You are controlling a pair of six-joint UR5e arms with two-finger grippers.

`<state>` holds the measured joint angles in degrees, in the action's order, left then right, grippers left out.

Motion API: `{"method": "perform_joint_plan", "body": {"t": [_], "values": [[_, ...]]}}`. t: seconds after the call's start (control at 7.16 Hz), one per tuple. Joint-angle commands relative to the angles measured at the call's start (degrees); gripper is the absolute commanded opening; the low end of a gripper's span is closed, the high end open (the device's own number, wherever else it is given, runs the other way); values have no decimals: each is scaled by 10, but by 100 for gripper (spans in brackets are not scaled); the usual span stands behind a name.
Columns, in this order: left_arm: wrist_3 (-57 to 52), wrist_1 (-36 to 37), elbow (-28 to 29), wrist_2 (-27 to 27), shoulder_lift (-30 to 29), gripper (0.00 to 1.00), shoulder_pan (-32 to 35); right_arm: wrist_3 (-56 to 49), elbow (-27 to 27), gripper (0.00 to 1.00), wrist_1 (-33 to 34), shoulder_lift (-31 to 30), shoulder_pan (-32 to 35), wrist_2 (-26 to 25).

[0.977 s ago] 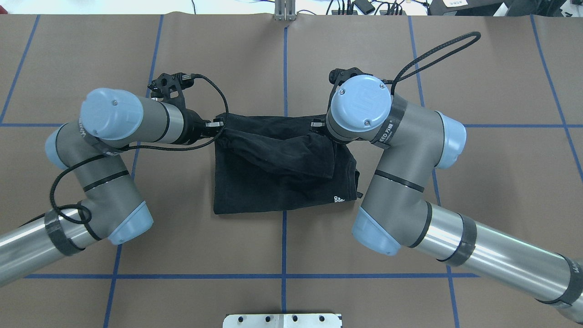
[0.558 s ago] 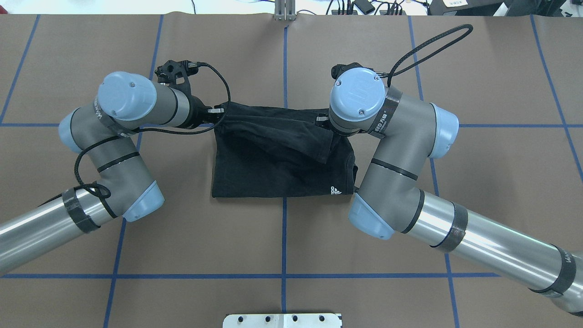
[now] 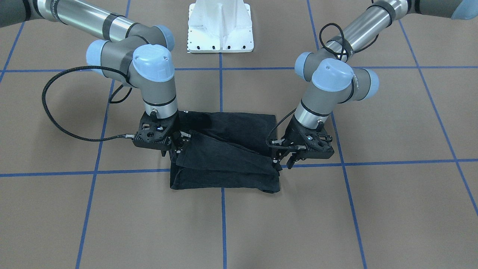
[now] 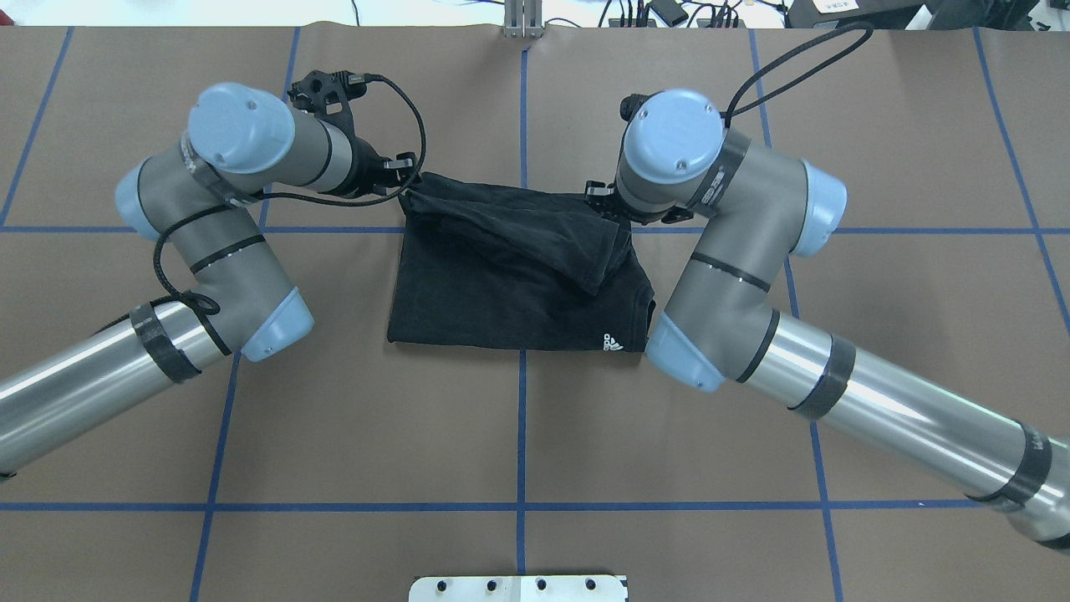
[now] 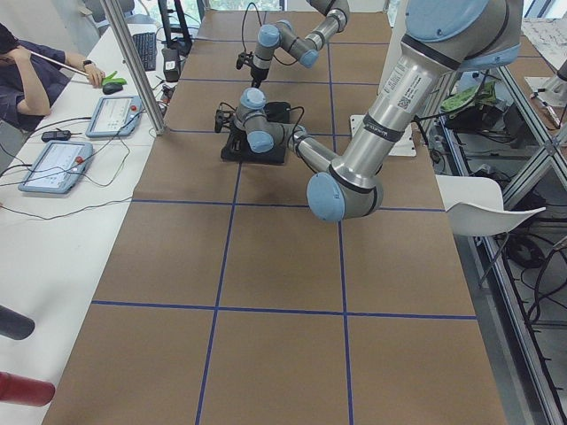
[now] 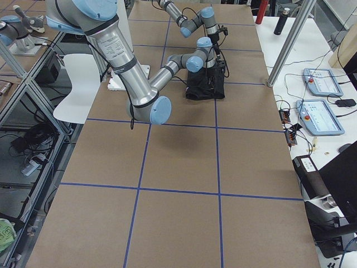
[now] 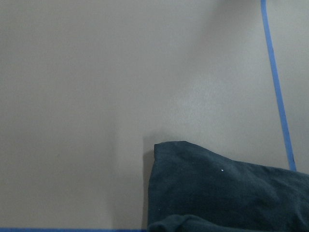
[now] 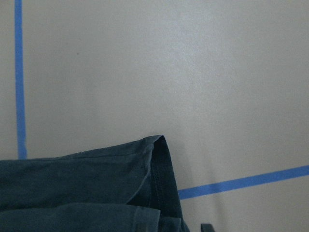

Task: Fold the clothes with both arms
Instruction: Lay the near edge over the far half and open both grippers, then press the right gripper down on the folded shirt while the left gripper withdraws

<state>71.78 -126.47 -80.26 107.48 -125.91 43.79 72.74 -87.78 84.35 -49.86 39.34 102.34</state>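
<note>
Left end effector (image 4: 405,177) and right end effector (image 4: 597,194) each let go of a corner of the black T-shirt's (image 4: 501,293) top layer. Nearest the robot, the shirt lies flat on the brown counter (image 4: 518,435), a white logo (image 4: 612,343) at its corner. Farther back, the released layer lies wrinkled on the rest of the shirt.

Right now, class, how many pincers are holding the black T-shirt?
0. The left pincer is opening at the far corner on the robot's left, and the right pincer is opening at the far corner on its right. Neither is hidden.
</note>
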Motion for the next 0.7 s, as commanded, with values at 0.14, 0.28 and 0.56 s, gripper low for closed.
{"method": "perform_joint_plan", "body": {"t": [0.14, 0.28, 0.56], "values": [[-117, 2, -29, 96, 30, 100, 43, -3, -46, 100, 25, 17, 13, 98], [-145, 1, -34, 97, 43, 100, 44, 11, -55, 100, 58, 39, -22, 65], [-171, 0, -45, 97, 58, 100, 44, 60, -47, 90, 85, 66, -113, -39]]}}
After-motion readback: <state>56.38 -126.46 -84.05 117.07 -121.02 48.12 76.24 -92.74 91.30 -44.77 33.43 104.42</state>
